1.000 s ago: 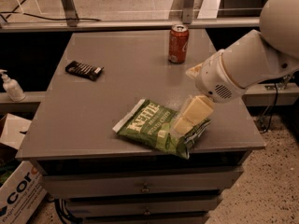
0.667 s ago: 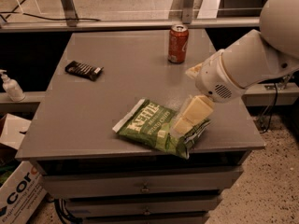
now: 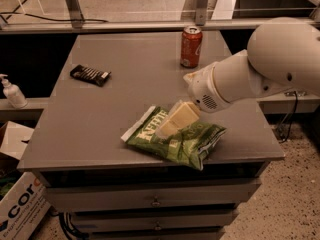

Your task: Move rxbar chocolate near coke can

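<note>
Over the green Kettle chip bag [image 3: 192, 143], near the front edge of the grey table [image 3: 90, 134], hangs the gripper [image 3: 175, 120]. Its cream tip is angled down and to the left, either low above the bag or touching it; I cannot tell which. The gripper is open, and nothing shows as held in it.

The rxbar chocolate [image 3: 90, 74] lies flat on the far left part of the table, well apart from the gripper. The coke can [image 3: 191, 46] stands upright near the back edge, right of centre, well apart from the bar. The white arm [image 3: 250, 74] reaches in from the right, on the near side of the can and clear of it.

By my judgement the task is at its start. The gripper has to cross leftward to the bar, and lifting over the bag would avoid dragging it. A flat wrapper on a flat top likely calls for a low, square grasp.
</note>
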Available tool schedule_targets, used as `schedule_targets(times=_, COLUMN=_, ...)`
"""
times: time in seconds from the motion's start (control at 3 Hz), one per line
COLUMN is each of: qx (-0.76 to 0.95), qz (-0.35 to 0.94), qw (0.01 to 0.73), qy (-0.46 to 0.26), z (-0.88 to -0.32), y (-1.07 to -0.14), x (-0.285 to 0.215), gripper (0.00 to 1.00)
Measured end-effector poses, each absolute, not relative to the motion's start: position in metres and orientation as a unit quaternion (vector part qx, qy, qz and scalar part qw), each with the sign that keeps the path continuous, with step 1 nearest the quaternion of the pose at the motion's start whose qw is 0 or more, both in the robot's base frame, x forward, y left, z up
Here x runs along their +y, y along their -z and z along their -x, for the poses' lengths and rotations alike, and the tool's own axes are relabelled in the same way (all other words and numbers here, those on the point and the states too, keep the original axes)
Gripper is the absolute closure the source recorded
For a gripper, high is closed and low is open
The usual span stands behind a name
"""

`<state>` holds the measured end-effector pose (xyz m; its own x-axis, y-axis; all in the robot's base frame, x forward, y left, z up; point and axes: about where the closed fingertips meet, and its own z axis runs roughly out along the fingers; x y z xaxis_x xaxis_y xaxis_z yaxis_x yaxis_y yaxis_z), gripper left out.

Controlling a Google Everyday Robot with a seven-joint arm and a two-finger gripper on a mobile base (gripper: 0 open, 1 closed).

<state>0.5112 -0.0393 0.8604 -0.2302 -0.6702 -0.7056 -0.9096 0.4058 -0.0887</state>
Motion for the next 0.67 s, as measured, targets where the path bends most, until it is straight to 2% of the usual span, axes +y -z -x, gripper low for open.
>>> schedule_targets(times=0.67, qx=0.740, qz=0.452, qw=0.431, qy=-0.251, z=-0.564, y=-0.836, x=0.012, gripper=0.00)
